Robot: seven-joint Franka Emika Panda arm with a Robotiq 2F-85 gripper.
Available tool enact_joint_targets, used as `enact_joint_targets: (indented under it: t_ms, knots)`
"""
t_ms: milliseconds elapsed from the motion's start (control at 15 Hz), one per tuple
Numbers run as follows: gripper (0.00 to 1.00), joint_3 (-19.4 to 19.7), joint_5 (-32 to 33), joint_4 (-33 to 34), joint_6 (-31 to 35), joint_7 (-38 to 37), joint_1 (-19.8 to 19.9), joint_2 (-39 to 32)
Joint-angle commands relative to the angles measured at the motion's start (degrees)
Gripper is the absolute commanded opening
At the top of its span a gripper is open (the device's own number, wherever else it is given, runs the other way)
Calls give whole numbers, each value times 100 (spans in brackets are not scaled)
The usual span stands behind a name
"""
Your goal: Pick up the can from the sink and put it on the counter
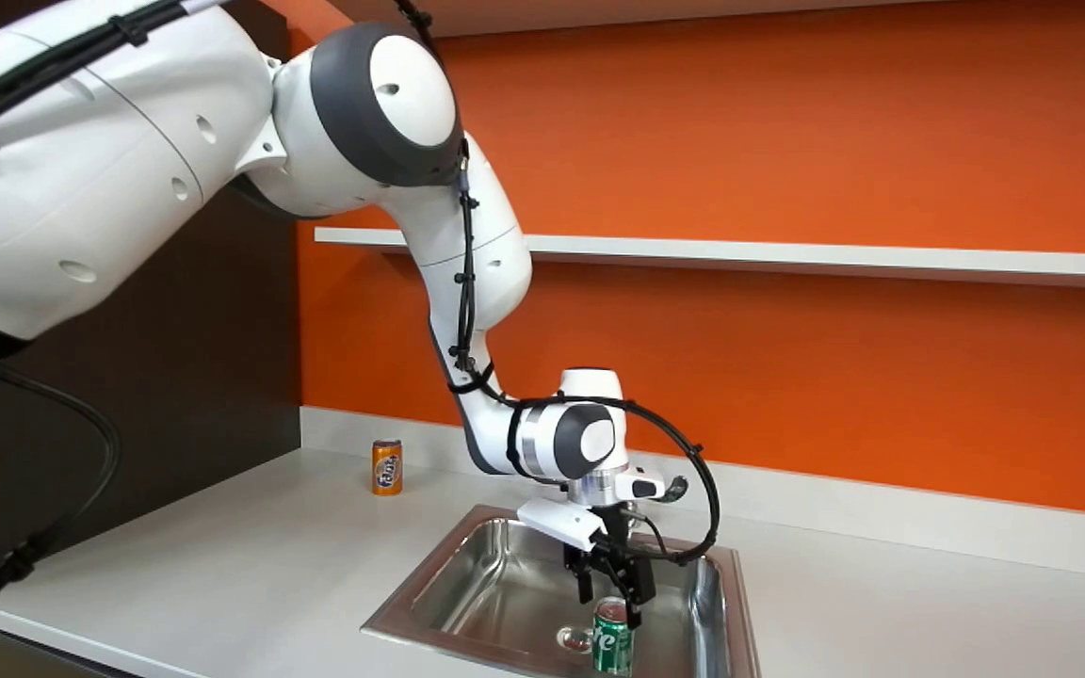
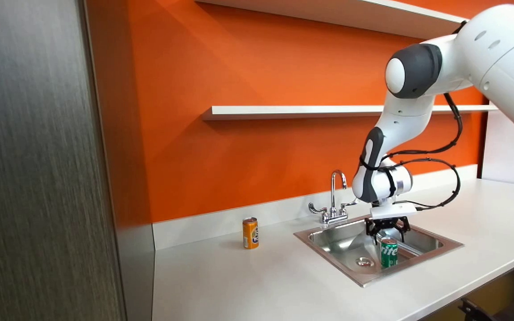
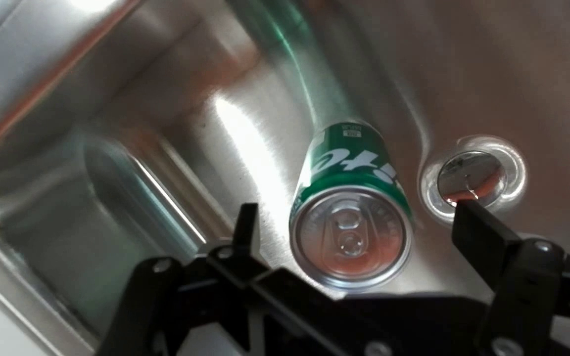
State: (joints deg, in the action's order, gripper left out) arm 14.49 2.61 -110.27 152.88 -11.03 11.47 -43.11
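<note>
One view, the wrist's, shows the can's [image 3: 352, 200] pull tab [image 3: 350, 232]; the end effector [image 3: 357, 213] gapes, empty.

we are looking at a kitchen area, though whether in a home or an office we cannot tell. we go by the steel sink [image 2: 348, 254] with its round drain [image 2: 364, 262], set into a pale counter [image 2: 239, 285], and the curved chrome faucet [image 2: 333, 208] standing behind it. on the orange wall [image 2: 283, 67] above we see a white shelf [image 2: 283, 112], and we find a green can [image 2: 389, 254] in the sink and an orange can [image 2: 250, 233] on the counter.
</note>
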Motion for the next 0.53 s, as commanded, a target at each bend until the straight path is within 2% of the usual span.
enact_joint_targets:
  t_ms: [0,467]
  knots:
    - [100,-24,-111,216,-86,88,28,-168]
    - [100,6,-102,370,-102,65,15,-360]
